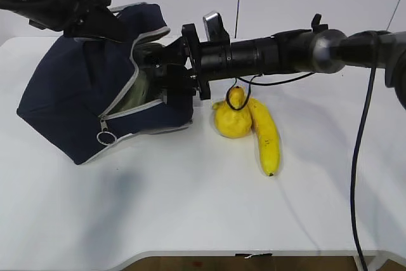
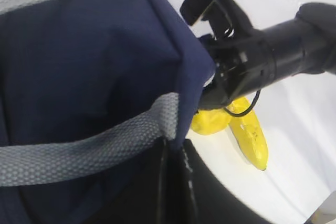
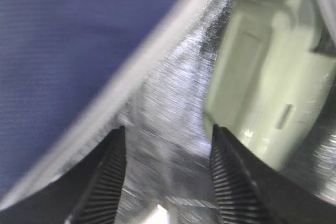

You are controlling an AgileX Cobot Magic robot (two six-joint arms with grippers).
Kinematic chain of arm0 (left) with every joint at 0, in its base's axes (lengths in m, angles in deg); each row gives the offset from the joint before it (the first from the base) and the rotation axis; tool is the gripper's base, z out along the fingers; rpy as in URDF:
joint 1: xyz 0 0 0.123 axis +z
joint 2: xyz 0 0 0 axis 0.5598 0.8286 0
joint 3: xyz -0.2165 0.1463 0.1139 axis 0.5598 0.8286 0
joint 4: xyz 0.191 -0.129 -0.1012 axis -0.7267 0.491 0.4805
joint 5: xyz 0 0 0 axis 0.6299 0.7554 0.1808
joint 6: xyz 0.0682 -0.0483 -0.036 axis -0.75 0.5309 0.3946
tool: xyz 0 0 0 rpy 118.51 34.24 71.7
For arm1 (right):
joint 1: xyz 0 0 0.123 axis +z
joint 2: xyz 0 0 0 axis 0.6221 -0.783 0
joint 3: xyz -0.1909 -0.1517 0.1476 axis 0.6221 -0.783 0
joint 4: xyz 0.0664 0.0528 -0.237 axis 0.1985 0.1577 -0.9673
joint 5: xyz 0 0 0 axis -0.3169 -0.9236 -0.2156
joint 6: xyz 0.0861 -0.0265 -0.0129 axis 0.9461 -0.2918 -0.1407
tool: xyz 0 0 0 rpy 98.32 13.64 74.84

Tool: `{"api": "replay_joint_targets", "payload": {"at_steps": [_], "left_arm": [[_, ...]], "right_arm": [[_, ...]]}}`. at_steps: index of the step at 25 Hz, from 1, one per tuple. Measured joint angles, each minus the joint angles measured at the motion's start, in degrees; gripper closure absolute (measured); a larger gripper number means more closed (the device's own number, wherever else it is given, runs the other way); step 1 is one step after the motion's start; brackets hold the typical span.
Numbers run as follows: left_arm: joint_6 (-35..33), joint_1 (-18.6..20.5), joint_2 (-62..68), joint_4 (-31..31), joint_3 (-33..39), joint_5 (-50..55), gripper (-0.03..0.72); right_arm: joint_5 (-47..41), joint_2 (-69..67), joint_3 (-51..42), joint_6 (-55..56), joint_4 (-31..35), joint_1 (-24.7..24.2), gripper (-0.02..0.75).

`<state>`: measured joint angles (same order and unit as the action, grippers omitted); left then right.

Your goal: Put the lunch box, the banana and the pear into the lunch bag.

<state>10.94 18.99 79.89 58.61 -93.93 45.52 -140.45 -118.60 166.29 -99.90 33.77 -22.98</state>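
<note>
**Supervisor:** Status of the packing job?

**Operator:** By my reading, one item of three is in. The lunch box (image 3: 268, 82) lies inside the lunch bag (image 1: 76, 106), against the silvery lining; I see its pale green lid in the right wrist view. The right claw (image 3: 168, 177) is at the bag's mouth with its ribbed fingers (image 3: 233, 182) spread and nothing between them, so I judge the box released. It sits beyond the fingertips, apart from them.

**Supervisor:** And the fruit?

**Operator:** Both outstanding. The pear (image 1: 232, 117) and the banana (image 1: 266, 136) rest on the desk (image 1: 203, 207) just right of the bag, touching each other, directly under the right arm.

**Supervisor:** The left arm?

**Operator:** The left claw (image 1: 95, 14) is up at the bag's top rear. The bag sits tipped with its mouth toward the fruit, and I take it the left arm is propping it. I cannot tell whether that claw is closed on the fabric or a handle: its own camera shows navy cloth and a grey strap (image 2: 84, 153) at close range, with the right arm and the fruit beyond, but no fingers.

**Supervisor:** Other blind spots?

**Operator:** In the exterior view the right arm's wrist masks part of the opening, so the box is only partly visible there. The right wrist picture is blurred, and how deep the box sits is unclear.
</note>
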Motion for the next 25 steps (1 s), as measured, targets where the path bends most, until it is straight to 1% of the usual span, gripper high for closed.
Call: {"api": "replay_joint_targets", "payload": {"at_steps": [4, 6, 10, 14, 17, 22, 25], "left_arm": [[0.00, 0.00, 0.00, 0.12, 0.00, 0.00, 0.691], [0.00, 0.00, 0.00, 0.12, 0.00, 0.00, 0.691], [0.00, 0.00, 0.00, 0.22, 0.00, 0.00, 0.691], [0.00, 0.00, 0.00, 0.22, 0.00, 0.00, 0.691], [0.00, 0.00, 0.00, 0.22, 0.00, 0.00, 0.691], [0.00, 0.00, 0.00, 0.22, 0.00, 0.00, 0.691], [0.00, 0.00, 0.00, 0.12, 0.00, 0.00, 0.691]], "right_arm": [[-0.45, 0.00, 5.81, 1.08, -4.21, 0.00, 0.310], [-0.79, 0.00, 9.40, 3.18, -9.13, 0.00, 0.321], [-1.73, 0.00, 16.16, 10.32, -21.24, 0.00, 0.327], [-2.48, 0.12, 21.57, 17.47, -31.93, 0.00, 0.329], [-2.97, 1.71, 23.26, 20.80, -38.45, 0.00, 0.329], [-3.57, 6.83, 23.72, 27.19, -52.24, 0.00, 0.329], [-3.99, 9.85, 23.72, 30.52, -58.16, 0.00, 0.329]]}}
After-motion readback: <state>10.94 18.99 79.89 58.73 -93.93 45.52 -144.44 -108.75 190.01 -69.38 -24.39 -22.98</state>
